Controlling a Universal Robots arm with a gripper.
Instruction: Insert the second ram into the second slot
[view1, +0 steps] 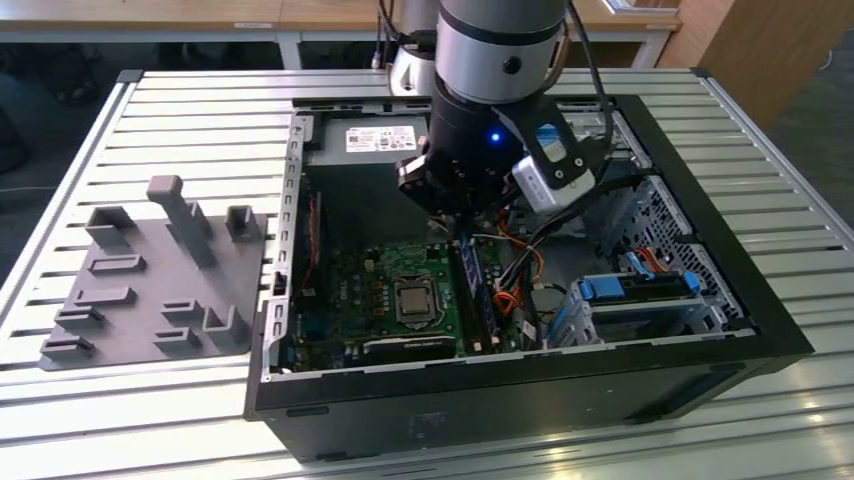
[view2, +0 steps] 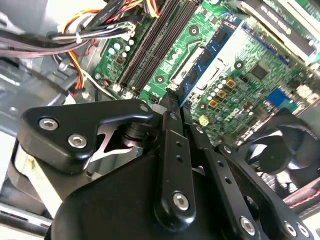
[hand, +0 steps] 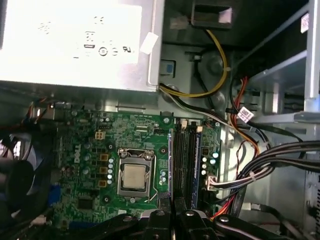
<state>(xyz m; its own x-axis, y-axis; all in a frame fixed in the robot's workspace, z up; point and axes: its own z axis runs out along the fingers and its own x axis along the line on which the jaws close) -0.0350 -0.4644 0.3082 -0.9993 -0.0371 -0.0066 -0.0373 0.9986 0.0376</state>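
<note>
Desk: pale slatted desk (view1: 134, 430), carrying the whole job.
Case: black computer case (view1: 507, 410) lying on its side, open face up.
Arm: my arm (view1: 497, 50) stands over the middle of the case, wrist low inside it.
Holder: grey moulded holder (view1: 134, 280) with upright posts, on the desk at the exterior view's left of the case.
Power supply: silver box (hand: 75, 45) with a white label, at the case's far end.
Motherboard: green board (hand: 80, 145) on the case floor.
Fan: black fan (view2: 285, 145) at the board's edge.
Drive bracket: chunky blue bracket (view1: 641, 285), at the exterior view's right.
Socket: processor socket (hand: 135, 175), just beside the slots.
Slots: long dark memory slots (hand: 182, 160) directly under my wrist.
Ram: second ram (view2: 206, 60), thin, blue, dark chips, runs out from my fingertips (view2: 171, 115) parallel to the slots, raised above the board, not seated.
Jaws: pinched narrow on the second ram.
</note>
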